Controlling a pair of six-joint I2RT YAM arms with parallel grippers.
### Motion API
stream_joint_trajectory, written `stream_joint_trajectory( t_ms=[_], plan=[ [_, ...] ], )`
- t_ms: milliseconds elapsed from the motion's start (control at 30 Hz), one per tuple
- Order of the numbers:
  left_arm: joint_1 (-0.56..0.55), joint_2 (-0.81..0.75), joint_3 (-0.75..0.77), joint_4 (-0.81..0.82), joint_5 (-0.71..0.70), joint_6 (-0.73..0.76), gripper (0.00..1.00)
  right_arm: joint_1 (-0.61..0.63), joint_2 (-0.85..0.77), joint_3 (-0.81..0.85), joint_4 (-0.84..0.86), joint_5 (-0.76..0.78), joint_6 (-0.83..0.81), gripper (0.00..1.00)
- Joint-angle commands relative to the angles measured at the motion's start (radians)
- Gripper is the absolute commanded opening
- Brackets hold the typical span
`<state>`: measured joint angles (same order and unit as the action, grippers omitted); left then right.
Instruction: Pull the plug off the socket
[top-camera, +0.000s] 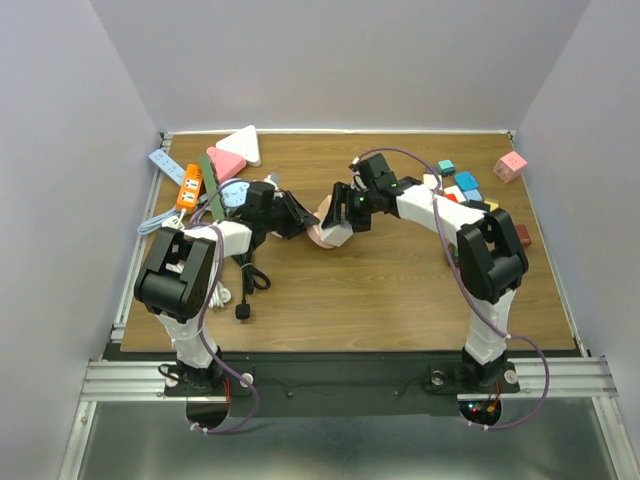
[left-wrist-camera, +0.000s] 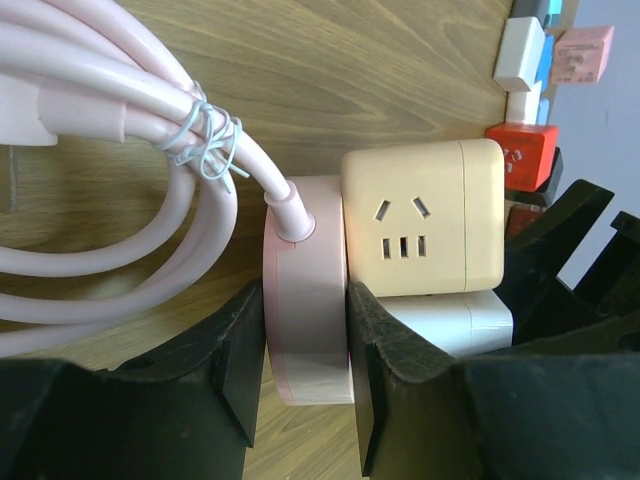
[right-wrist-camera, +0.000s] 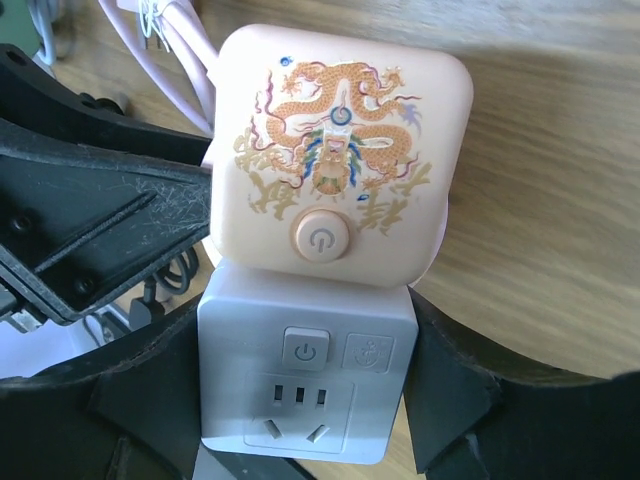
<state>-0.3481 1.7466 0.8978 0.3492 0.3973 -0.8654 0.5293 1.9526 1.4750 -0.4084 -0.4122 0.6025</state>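
A peach cube socket (right-wrist-camera: 335, 150) with a dragon print and a power button lies mid-table (top-camera: 325, 228). A flat pink base (left-wrist-camera: 305, 330) with a bundled pink cable (left-wrist-camera: 120, 90) is joined to one side of it. A white cube socket (right-wrist-camera: 305, 380) is joined to another side. My left gripper (left-wrist-camera: 300, 400) is shut on the pink base, one finger on each flat face. My right gripper (right-wrist-camera: 305, 400) is shut on the white cube. The two grippers meet at the cubes in the top view, left (top-camera: 298, 216) and right (top-camera: 347, 205).
Coloured blocks (top-camera: 462, 185) lie at the back right, with a pink one (top-camera: 510, 166) farther right. An orange power strip (top-camera: 189, 186), a white triangle (top-camera: 241, 145) and other items crowd the back left. A black cable with plug (top-camera: 245, 295) lies near the left arm.
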Motion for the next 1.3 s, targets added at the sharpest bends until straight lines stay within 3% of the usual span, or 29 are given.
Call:
stream_joint_trajectory(
  t_ms=[0,333,433,533,667,700,1000,1100,1267],
  plan=[
    [0.000,0.011,-0.042,-0.030,-0.098,0.098,0.00,-0.070,-0.184,0.008,0.025,-0.086,0.029,0.00],
    [0.018,0.013,-0.063,-0.030,-0.126,0.129,0.00,-0.195,-0.259,-0.028,-0.038,-0.197,-0.021,0.00],
    [0.018,0.010,-0.042,-0.044,-0.118,0.135,0.00,-0.222,-0.280,-0.018,-0.064,-0.146,-0.030,0.00],
    [0.020,-0.005,-0.033,-0.049,-0.098,0.140,0.00,-0.293,-0.300,-0.007,-0.098,0.004,-0.055,0.01],
    [0.020,-0.019,-0.031,-0.038,-0.049,0.158,0.00,-0.347,-0.242,0.100,-0.205,0.457,-0.142,0.00],
    [0.018,-0.019,-0.030,-0.036,-0.035,0.170,0.00,-0.354,-0.227,0.123,-0.217,0.499,-0.150,0.01],
    [0.020,-0.048,-0.025,-0.038,0.055,0.190,0.00,-0.454,0.051,0.398,-0.244,0.780,-0.213,0.00],
    [0.020,-0.064,-0.027,-0.049,0.066,0.198,0.00,-0.486,0.161,0.551,-0.269,0.799,-0.233,0.00],
    [0.018,-0.087,-0.020,-0.078,0.075,0.218,0.00,-0.514,0.270,0.640,-0.306,0.884,-0.225,0.00]
  ],
)
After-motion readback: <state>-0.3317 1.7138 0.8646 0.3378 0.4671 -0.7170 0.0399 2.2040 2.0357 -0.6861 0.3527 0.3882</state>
